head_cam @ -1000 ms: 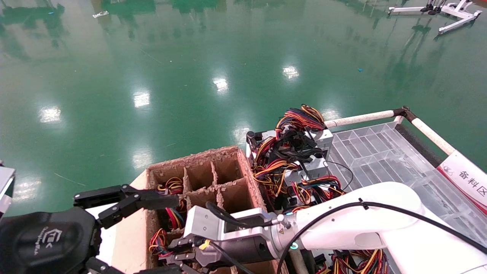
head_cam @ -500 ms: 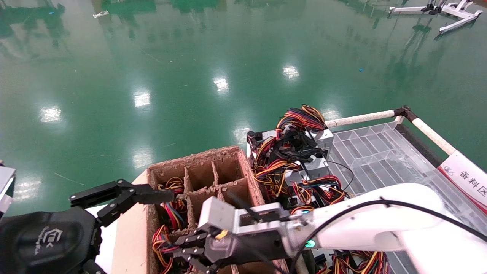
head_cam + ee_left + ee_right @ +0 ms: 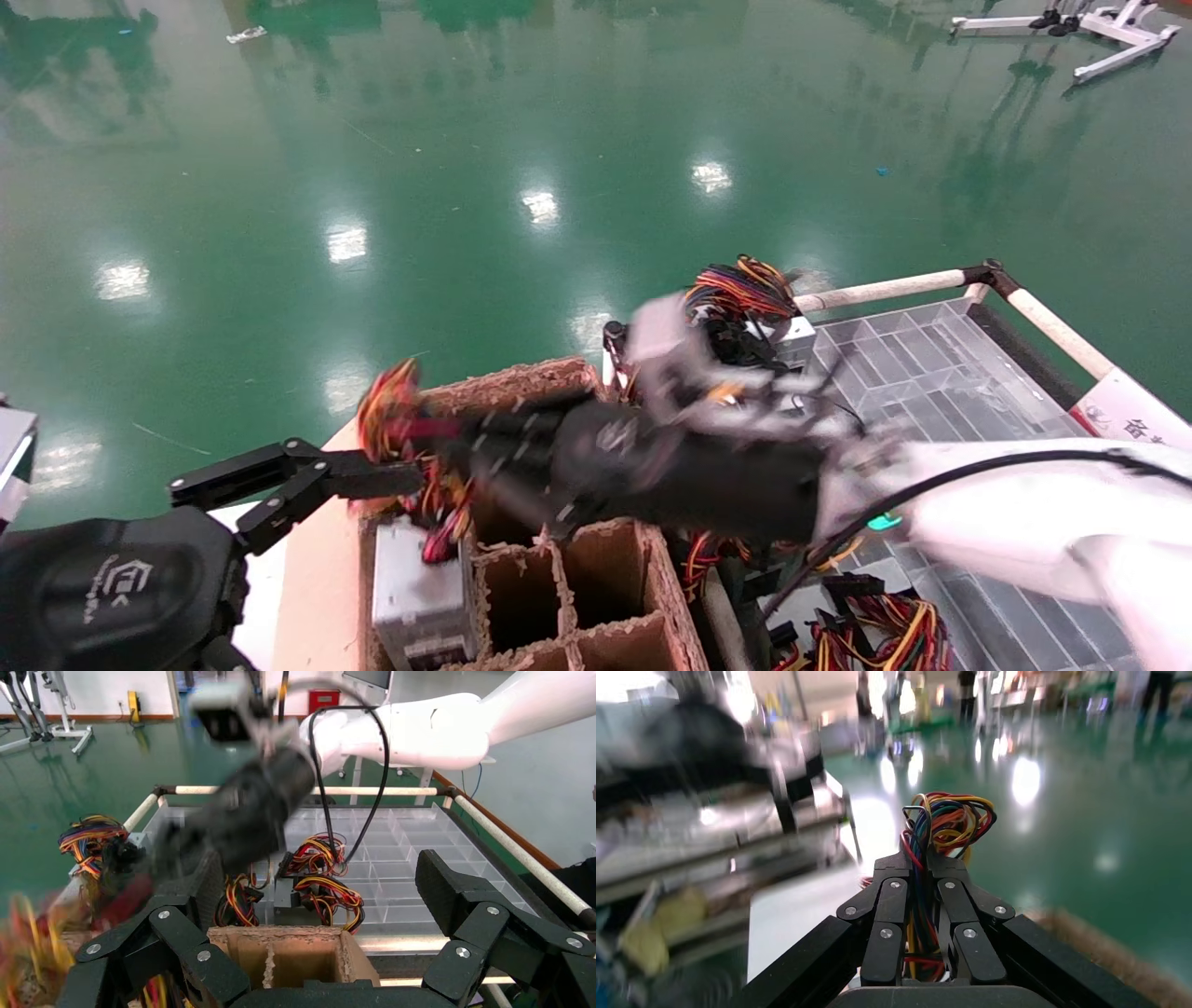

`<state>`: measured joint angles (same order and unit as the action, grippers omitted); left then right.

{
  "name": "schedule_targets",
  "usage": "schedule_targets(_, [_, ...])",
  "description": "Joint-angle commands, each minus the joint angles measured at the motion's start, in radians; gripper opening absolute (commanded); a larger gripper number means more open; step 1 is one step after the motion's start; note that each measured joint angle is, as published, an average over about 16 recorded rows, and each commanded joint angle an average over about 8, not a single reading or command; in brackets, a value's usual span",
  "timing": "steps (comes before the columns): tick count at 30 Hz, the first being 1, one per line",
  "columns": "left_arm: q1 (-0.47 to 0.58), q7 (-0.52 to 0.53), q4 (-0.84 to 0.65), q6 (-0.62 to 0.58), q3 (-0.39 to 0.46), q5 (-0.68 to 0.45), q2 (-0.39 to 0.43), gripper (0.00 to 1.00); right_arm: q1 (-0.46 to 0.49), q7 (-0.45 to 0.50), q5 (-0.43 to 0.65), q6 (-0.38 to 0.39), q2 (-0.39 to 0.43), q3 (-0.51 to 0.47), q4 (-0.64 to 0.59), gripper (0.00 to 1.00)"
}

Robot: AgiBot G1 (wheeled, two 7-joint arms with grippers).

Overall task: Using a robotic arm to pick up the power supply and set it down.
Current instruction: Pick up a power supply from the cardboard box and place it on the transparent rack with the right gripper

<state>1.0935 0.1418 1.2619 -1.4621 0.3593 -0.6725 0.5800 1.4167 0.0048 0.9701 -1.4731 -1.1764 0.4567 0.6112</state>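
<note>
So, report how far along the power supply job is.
Done: the right gripper is shut on the wire bundle, as the right wrist view shows. In hand: the head view shows those wires held above the cardboard box, with the grey power supply hanging partly out of its slot. Left: lift it clear and set it down. The left gripper waits open beside the box.
</note>
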Motion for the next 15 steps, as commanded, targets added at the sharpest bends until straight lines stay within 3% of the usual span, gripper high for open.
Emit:
schedule_targets(1, [0.0, 0.0, 0.0, 0.0, 0.0, 0.0, 0.0, 1.0, 0.005, -0.001, -0.044, -0.022, 0.008, -0.026, -0.02, 0.0])
schedule_targets(9, [0.0, 0.0, 0.0, 0.0, 0.0, 0.0, 0.0, 1.0, 0.135, -0.003, -0.14, -0.085, 0.043, -0.09, -0.175, 0.0])
schedule_targets(15, [0.0, 0.0, 0.0, 0.0, 0.0, 0.0, 0.0, 1.0, 0.293, -0.038, -0.103, -0.065, 0.134, -0.083, -0.282, 0.0])
